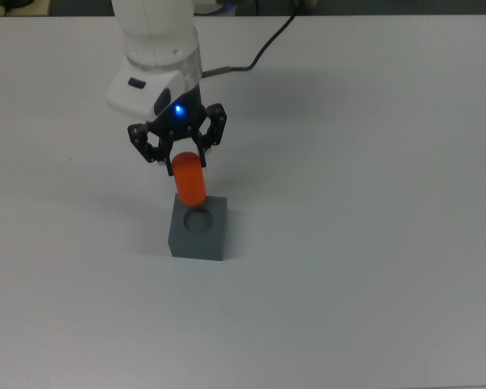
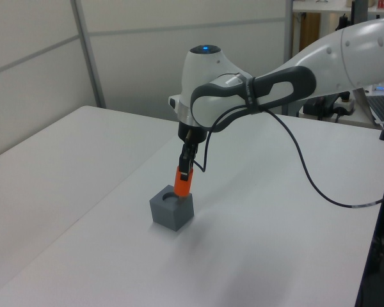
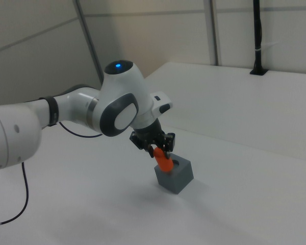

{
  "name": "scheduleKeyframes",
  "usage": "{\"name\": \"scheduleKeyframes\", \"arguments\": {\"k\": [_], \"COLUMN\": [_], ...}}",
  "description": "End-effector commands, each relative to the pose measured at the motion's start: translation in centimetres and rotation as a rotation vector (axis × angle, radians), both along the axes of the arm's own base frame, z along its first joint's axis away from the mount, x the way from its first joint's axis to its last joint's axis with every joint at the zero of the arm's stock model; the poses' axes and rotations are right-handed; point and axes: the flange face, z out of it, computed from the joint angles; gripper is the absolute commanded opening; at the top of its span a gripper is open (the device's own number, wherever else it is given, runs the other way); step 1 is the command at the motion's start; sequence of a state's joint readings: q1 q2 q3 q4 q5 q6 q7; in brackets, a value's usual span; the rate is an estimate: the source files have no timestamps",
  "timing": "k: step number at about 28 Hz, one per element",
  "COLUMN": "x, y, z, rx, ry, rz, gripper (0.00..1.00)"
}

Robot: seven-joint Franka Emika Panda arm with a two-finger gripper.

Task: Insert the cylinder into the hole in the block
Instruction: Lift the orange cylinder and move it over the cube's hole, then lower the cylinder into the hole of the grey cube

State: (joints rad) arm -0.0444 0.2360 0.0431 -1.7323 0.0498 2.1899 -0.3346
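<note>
Cylinder held tilted above the block's hole.

Your claw [image 1: 181,153] grips the orange cylinder [image 1: 189,178] by its upper end, both fingers closed against it. You see the cylinder off the table [image 1: 373,243], leaning, its lower end just over the rim of the hole [image 1: 198,220] in the top face of the grey block [image 1: 198,237]. In the left view the cylinder [image 2: 182,181] slants down toward the block [image 2: 171,210]; whether it touches the rim, you cannot tell.
</note>
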Motion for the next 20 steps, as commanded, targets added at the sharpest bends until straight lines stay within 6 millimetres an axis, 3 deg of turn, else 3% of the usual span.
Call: {"name": "scheduleKeyframes", "arguments": {"k": [1,8,20], "x": [1.8,2.9,3.9], "y": [0.2,0.5,1.0], "z": [-1.3,-2.9,-3.4], "rx": [0.024,0.024,0.029], "ry": [0.001,0.012,-0.034], "rz": [-0.029,-0.031,-0.028], "gripper": [0.15,0.16,0.18]}}
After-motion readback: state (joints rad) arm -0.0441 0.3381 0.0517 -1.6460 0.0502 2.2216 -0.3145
